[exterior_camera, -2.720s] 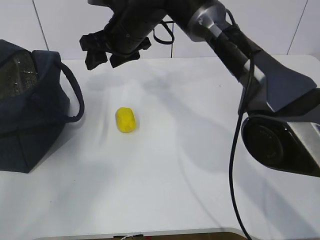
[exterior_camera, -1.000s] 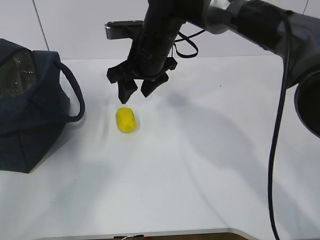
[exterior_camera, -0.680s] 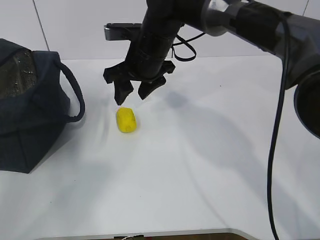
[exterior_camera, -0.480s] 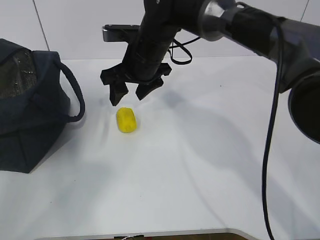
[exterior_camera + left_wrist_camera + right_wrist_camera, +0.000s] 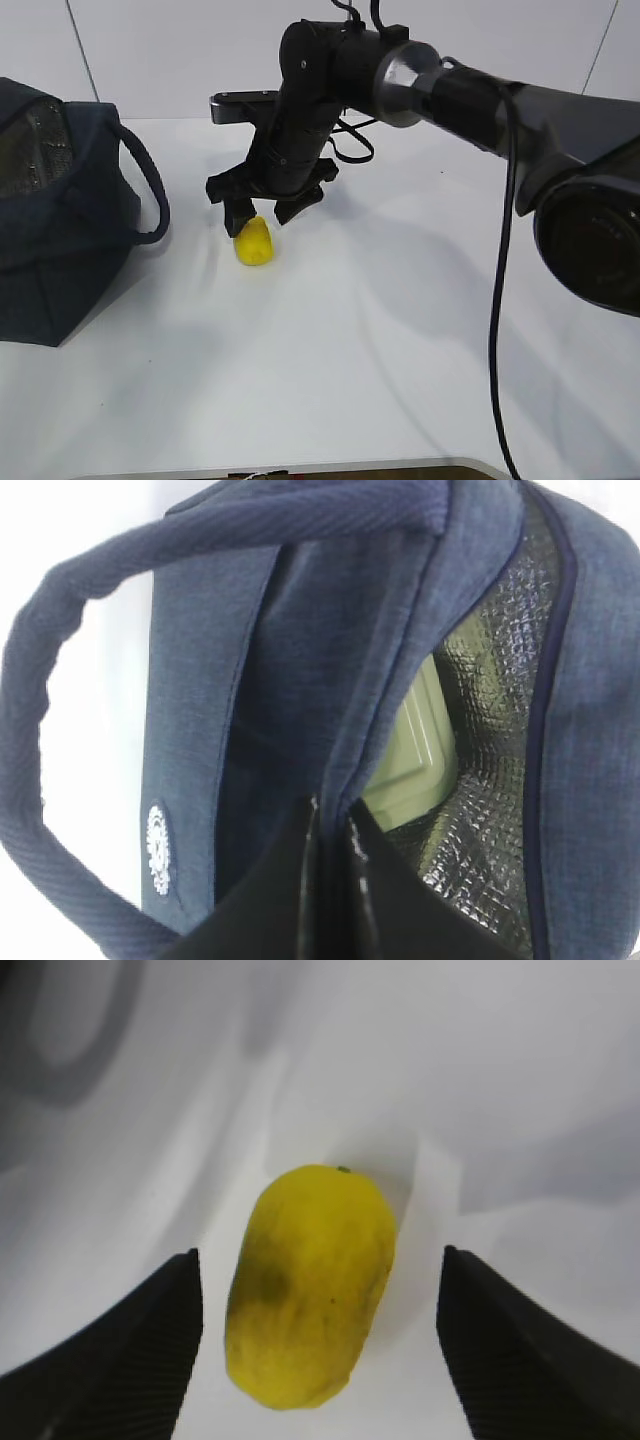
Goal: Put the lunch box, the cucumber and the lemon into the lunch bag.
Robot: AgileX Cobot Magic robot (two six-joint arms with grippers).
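Between the spread fingers of the right hand (image 5: 258,212) lies the small bright yellow lemon (image 5: 310,1285) on the white worktop (image 5: 380,330), ungripped. Closing off-centre could squirt the rounded fruit sideways, away from the hand.

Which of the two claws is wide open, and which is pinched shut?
The right gripper stands open around the lemon; the left gripper is pinched on the lunch bag.
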